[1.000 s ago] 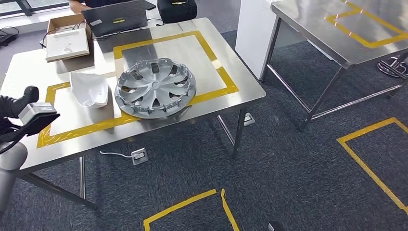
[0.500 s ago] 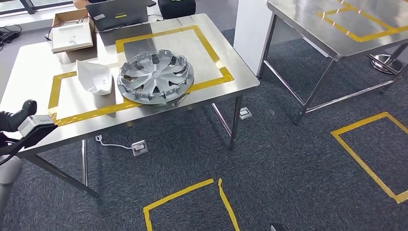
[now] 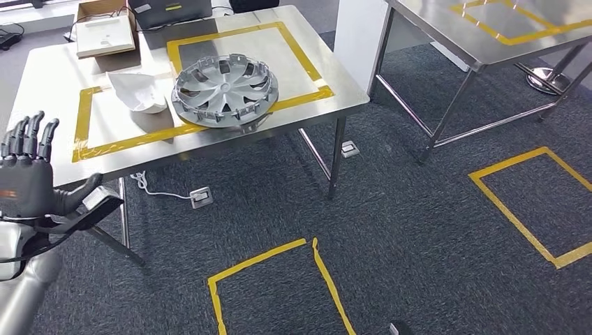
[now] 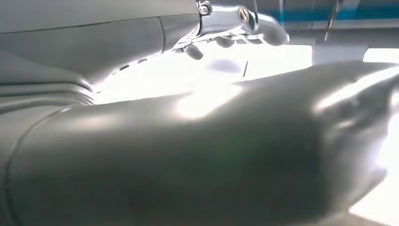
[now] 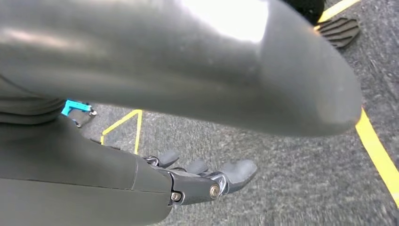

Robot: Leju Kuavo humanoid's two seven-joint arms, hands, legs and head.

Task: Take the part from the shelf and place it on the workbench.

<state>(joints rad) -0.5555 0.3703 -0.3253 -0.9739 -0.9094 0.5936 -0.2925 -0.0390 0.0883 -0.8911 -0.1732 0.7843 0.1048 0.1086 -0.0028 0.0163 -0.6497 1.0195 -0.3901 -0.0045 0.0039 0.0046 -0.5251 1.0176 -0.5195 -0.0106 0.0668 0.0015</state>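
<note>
A silver wheel cover (image 3: 225, 90) lies flat on the steel workbench (image 3: 42, 77), inside the yellow tape outline. A white moulded part (image 3: 137, 91) rests just left of it on the same bench. My left hand (image 3: 29, 183) is raised at the lower left, off the bench's near edge, with its fingers straight and spread and nothing in it. In the left wrist view its thumb (image 4: 197, 155) fills the picture close up. My right hand (image 5: 188, 181) hangs over the dark carpet with its fingers apart and nothing between them.
A cardboard box with a white tray (image 3: 105, 31) and a laptop (image 3: 171, 8) sit at the bench's far edge. A second steel table (image 3: 489, 42) stands to the right. Yellow tape squares (image 3: 269, 279) mark the carpet (image 3: 419, 230). A floor socket (image 3: 200, 197) lies under the bench.
The whole view has shifted, so the camera has moved back from the bench. My left hand has risen and turned, its fingers now spread upright.
</note>
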